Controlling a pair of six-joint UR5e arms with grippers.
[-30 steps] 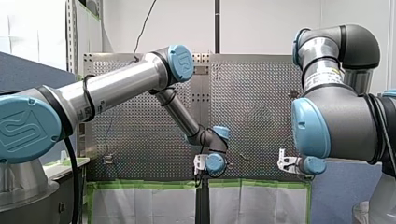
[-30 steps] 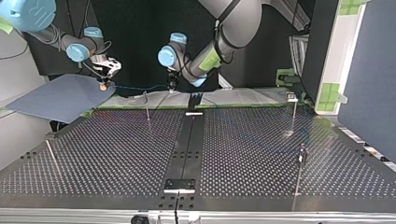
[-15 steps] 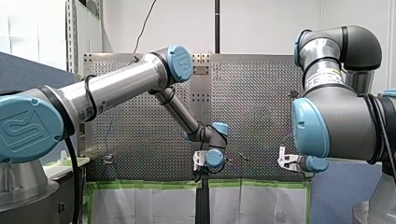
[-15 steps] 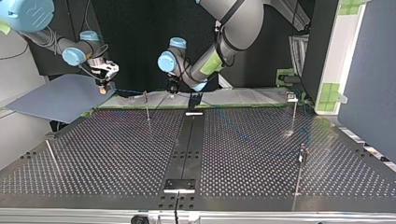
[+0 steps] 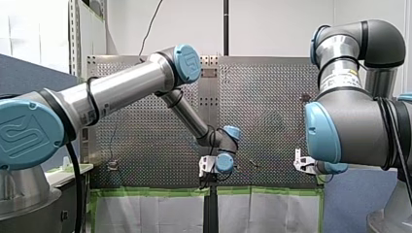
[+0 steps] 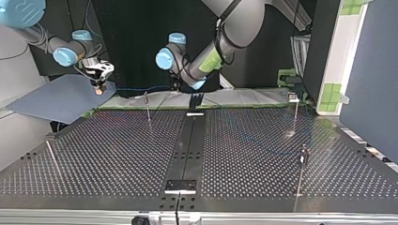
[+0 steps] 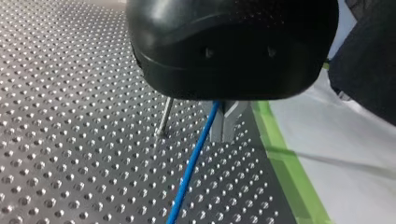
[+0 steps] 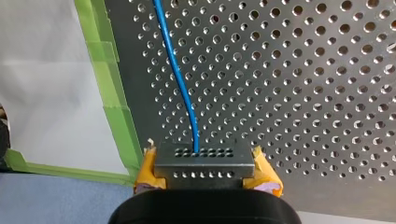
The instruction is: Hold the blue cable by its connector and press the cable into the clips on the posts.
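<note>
In the front view my left hand (image 5: 208, 167) hangs low at the middle of the near edge of the perforated tabletop (image 5: 272, 107); my right hand (image 5: 302, 164) sits at the view's right at about the same height, well apart from it; what they hold does not show from here.

In the top view the blue cable (image 6: 138, 87) runs nearly level between them, from my right hand at the view's left to my left hand nearer the middle; it passes close by the top of a thin post (image 6: 147, 107) at the far edge, and I cannot tell whether it lies over the post or behind it; the clips are too small to see.

In the right wrist view the yellow pads (image 8: 147, 172) are clenched on the grey connector (image 8: 201, 161); the cable leaves its middle and curves away over the tabletop, beside the green tape (image 8: 109, 93).

In the left wrist view the cable comes out from the metal fingers (image 7: 236, 112), which seem drawn together on it, though the black body hides much of the grip; the post stands just beside them.

The likely trouble is alignment; if the span comes down off the post's line it would slide past the clip; too much pull between the hands could drag the cable through my left hand or strain it at the connector; a sideways push could bend the thin post.
</note>
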